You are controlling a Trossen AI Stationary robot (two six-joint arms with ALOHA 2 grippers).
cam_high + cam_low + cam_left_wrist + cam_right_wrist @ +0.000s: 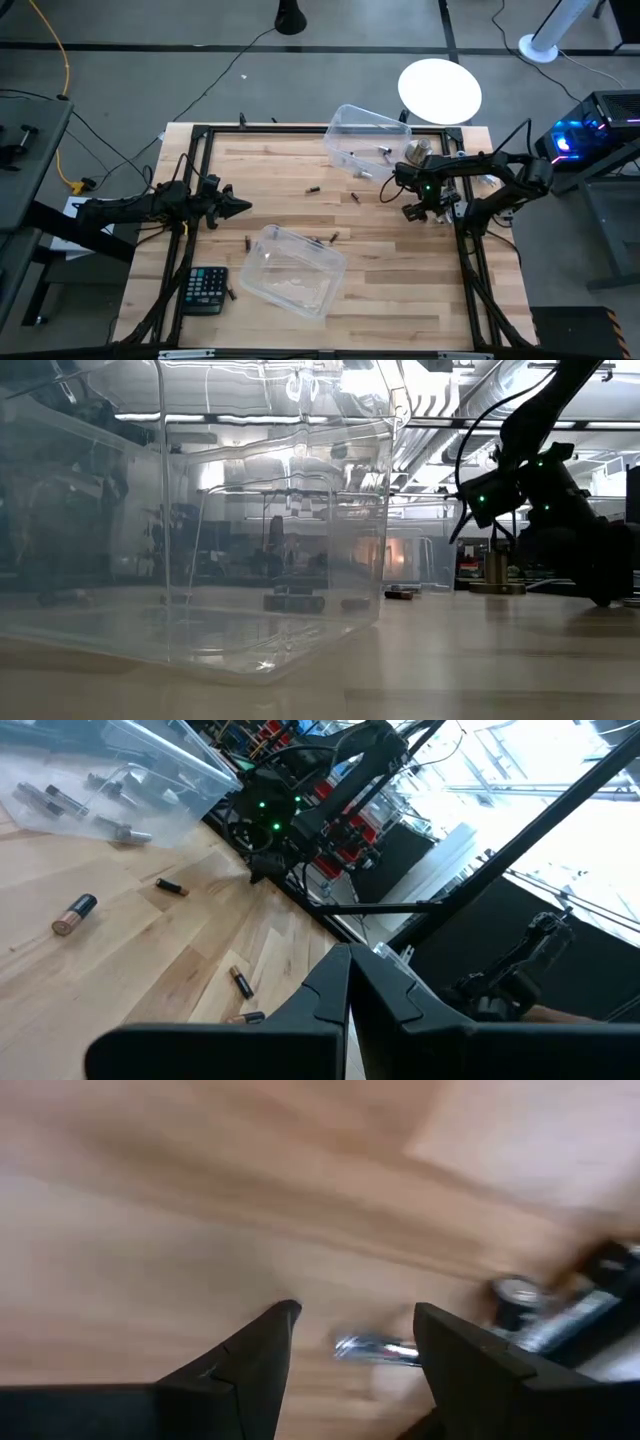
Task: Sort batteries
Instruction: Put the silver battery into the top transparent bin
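Observation:
Small dark batteries [313, 188] [355, 197] [248, 241] lie scattered on the wooden table [280, 205], and more show in the left wrist view [75, 915] [172, 887]. My right gripper [425, 210] is at the table's right side, open and pointing steeply down. Its fingers [260, 1355] stand on either side of a silvery battery [375, 1348] lying on the wood, without touching it. Beside it lies a dark battery [515, 1295]. My left gripper [238, 207] waits level at the left, shut [345, 975] and holding nothing.
A clear bin [365, 140] at the far middle holds a few batteries [110, 825]. A second clear bin [290, 270] stands near the front edge. A black calculator [207, 289] lies front left. A round metal knob [417, 150] stands behind the right gripper.

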